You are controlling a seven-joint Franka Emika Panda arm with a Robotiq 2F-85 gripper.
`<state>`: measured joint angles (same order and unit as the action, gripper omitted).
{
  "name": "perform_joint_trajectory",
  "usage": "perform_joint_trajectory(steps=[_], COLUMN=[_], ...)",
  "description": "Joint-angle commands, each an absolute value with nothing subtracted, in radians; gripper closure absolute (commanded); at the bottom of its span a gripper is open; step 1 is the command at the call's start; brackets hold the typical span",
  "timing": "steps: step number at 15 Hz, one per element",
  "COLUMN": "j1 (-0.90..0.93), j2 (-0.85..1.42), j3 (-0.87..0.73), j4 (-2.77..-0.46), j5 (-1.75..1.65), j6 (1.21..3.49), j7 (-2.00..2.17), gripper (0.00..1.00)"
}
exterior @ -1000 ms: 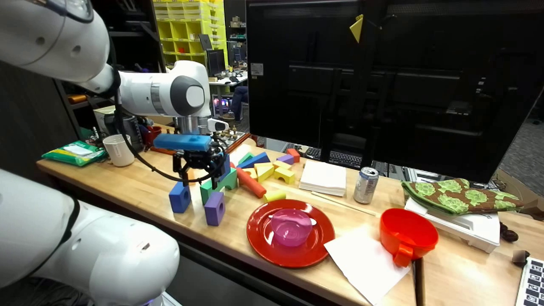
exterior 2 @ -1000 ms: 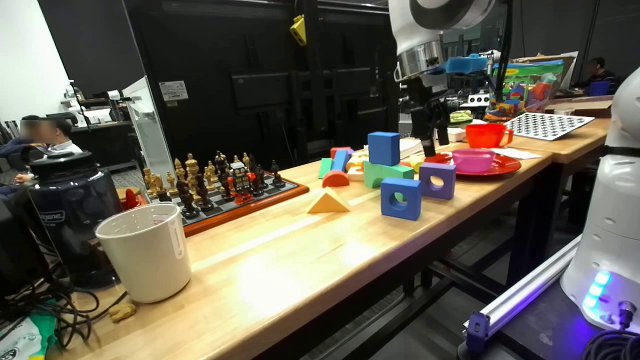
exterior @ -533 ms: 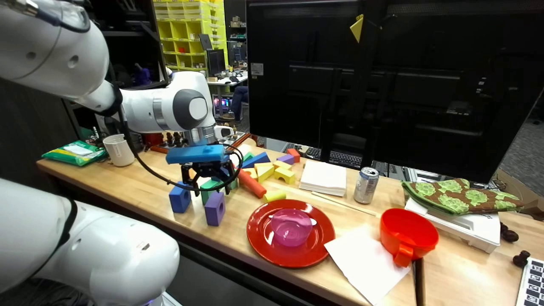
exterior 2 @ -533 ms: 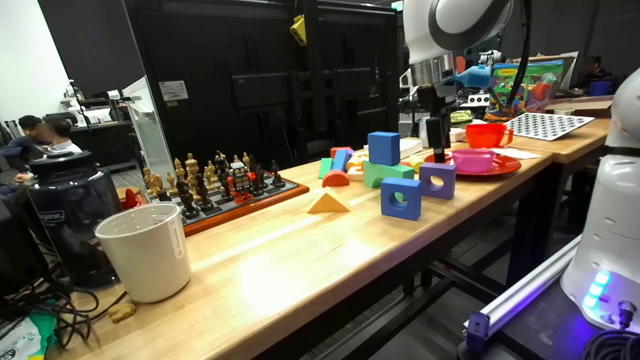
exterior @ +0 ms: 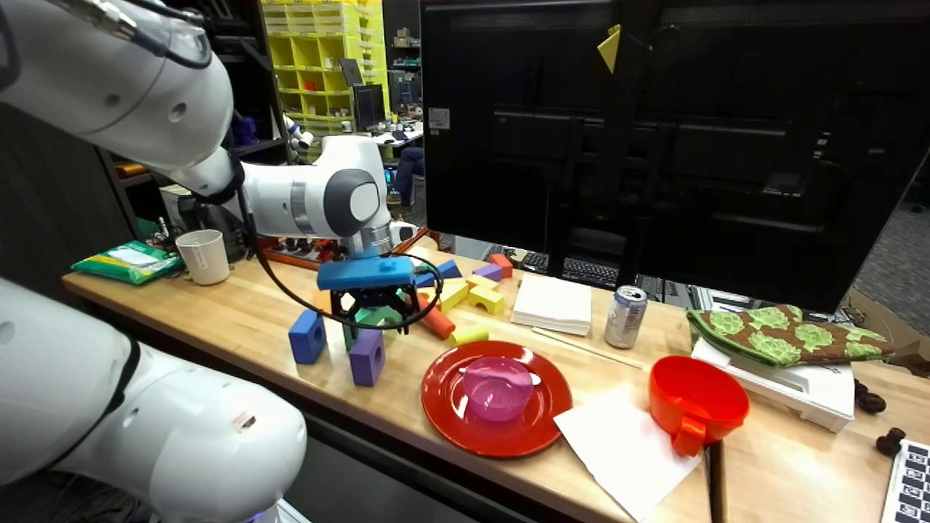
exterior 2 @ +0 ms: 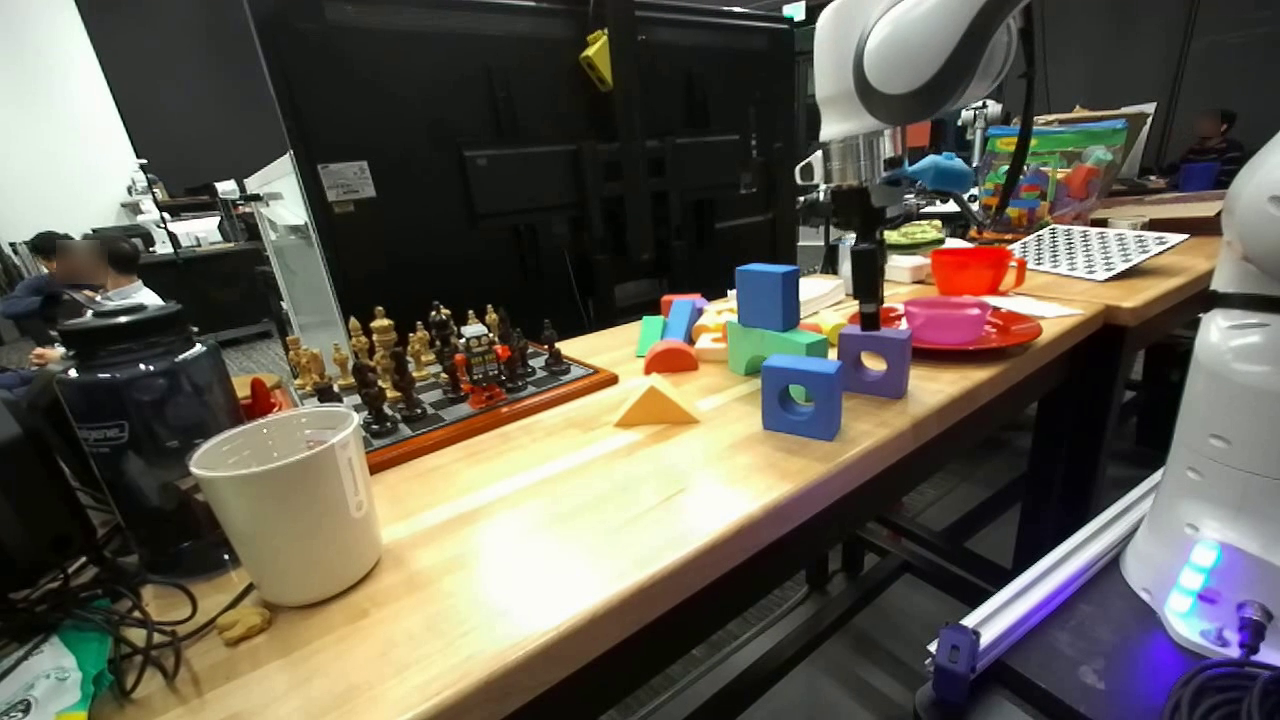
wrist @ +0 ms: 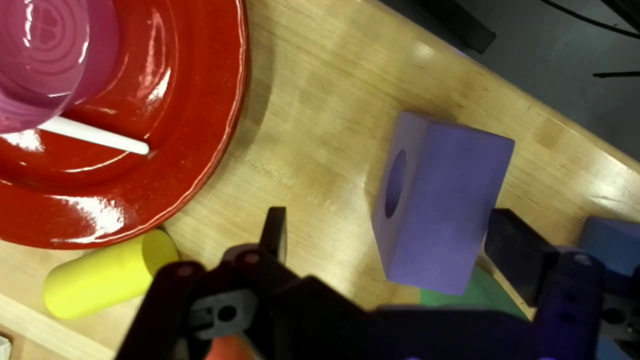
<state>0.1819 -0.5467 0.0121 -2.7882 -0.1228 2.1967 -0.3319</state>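
Wrist view: gripper (wrist: 387,231) at bottom, jaws apart; one purple block (wrist: 450,205) centre-right, contact unclear; one red plate (wrist: 205,90) upper left.

In an exterior view, the gripper (exterior: 375,327) hangs left of centre, jaws apart, near the purple block (exterior: 362,362) (a blue block (exterior: 304,341) farther left); a red plate (exterior: 452,418) lies lower centre.
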Motion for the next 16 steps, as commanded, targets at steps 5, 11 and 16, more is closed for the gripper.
perform_joint_trajectory(steps=[5,11,16], j1=[0.184,0.190,0.180], j2=[-0.505,-0.496,-0.539], j3=[0.008,0.006,0.057], j4=[-2.780,-2.778,-2.774], j5=[-0.103,-0.061,-0.087], j6=[2.230,2.225,2.206], j7=[-0.349,-0.348,-0.271], gripper=[0.00,0.00,0.00])
